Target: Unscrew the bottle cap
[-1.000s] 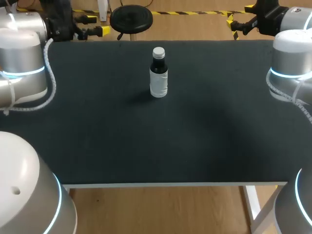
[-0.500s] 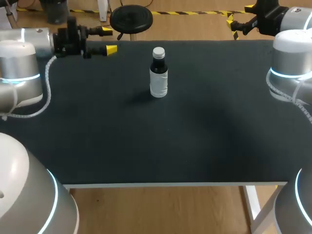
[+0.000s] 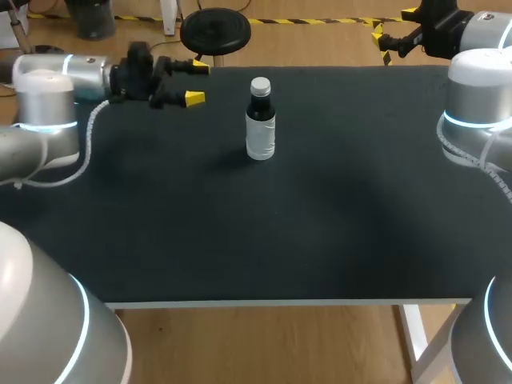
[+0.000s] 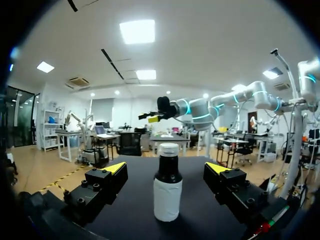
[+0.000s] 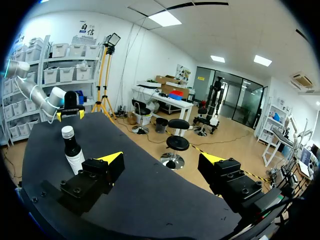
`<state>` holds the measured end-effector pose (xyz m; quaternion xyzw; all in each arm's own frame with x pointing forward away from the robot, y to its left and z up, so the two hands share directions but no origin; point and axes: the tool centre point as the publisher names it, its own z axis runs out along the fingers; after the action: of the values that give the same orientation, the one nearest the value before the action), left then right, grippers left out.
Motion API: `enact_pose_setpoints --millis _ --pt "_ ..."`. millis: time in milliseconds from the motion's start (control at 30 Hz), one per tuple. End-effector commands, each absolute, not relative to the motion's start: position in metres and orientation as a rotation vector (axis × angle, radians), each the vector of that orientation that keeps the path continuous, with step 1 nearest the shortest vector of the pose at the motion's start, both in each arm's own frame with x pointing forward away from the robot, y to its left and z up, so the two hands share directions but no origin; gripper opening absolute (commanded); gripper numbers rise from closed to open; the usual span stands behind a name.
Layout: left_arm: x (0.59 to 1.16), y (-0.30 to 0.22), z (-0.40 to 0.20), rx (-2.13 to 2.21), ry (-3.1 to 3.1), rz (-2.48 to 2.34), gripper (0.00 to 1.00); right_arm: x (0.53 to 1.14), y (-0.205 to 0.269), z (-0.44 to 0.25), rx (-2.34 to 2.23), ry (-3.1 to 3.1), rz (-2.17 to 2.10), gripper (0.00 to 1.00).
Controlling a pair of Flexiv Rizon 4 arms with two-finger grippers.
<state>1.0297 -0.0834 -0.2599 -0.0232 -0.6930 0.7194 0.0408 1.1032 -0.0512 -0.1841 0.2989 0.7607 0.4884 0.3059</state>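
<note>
A small dark bottle (image 3: 260, 120) with a white label and a silver-white cap (image 3: 260, 86) stands upright on the black table (image 3: 320, 224), toward the far middle. My left gripper (image 3: 197, 83) hovers open just left of the bottle, fingers pointing at it. In the left wrist view the bottle (image 4: 167, 187) stands straight ahead of the open gripper (image 4: 166, 169), untouched, its cap (image 4: 168, 149) in line with the gap. My right gripper (image 3: 392, 28) is open at the far right corner, away from the bottle. From the right wrist view the bottle (image 5: 73, 150) is off beside the open gripper (image 5: 162, 160).
Nothing else lies on the black tabletop. Its white front edge (image 3: 280, 302) runs along the near side. My arms' grey bases stand at the left (image 3: 40, 104) and right (image 3: 480, 104) edges.
My left arm has swung its gripper rightward over the table's far left, up close to the bottle. The bottle and my right arm have not moved.
</note>
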Motion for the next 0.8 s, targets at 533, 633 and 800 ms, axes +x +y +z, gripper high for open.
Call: enact_pose_setpoints --millis 533,633,800 --pt "1.031 -0.133 -0.279 -0.318 -1.956 2.038 1.0 1.104 -0.051 -0.184 0.792 2.013 1.292 1.0" --pt "1.029 -0.139 -0.282 -0.333 -1.951 2.022 1.0 1.104 -0.051 -0.184 0.792 2.013 1.292 1.0" --pt "1.027 -0.15 -0.287 -0.348 -1.934 2.002 1.0 1.104 -0.051 -0.184 0.792 2.013 1.292 1.0"
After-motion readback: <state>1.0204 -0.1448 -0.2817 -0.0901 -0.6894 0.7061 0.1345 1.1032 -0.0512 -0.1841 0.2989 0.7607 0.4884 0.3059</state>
